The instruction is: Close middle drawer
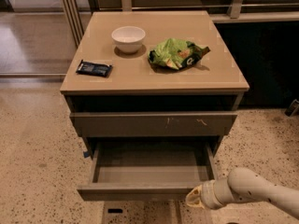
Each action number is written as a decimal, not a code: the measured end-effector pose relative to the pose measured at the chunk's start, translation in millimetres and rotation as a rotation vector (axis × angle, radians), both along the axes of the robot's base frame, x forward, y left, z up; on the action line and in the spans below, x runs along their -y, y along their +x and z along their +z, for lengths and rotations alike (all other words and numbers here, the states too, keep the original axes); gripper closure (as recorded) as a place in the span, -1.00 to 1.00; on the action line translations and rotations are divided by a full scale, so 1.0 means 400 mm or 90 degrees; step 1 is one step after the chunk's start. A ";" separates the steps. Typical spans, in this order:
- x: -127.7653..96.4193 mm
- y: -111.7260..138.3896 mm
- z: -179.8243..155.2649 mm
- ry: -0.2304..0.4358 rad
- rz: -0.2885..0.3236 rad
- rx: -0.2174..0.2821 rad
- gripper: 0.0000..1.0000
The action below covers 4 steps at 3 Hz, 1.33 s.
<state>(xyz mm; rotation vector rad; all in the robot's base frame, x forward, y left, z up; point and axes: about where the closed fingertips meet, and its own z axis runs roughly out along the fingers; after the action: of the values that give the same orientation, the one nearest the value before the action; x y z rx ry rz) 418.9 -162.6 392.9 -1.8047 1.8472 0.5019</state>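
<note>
Gripper [193, 198] low at right of frame, on the end of a pale arm [261, 195] coming in from the lower right. It sits at the right end of the middle drawer [140, 191], against or just below the front's outer corner; contact likely but not certain from this angle. The gripper is closed.

Middle drawer pulled well out from the cabinet [154, 76], under the scratched upper front [154, 123]. Front flat, grey-brown, plain, no handle. Box interior bare.

On the cabinet top: white bowl [128, 38], crumpled green bag [176, 54], dark packet [94, 68]. The print on the bag and packet is too small to read.
</note>
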 end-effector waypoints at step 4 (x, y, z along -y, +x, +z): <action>-0.007 0.050 -0.007 0.051 -0.001 0.058 1.00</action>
<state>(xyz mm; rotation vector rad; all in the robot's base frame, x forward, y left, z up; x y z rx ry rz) 438.8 -159.9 390.2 -1.7434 1.7422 0.4782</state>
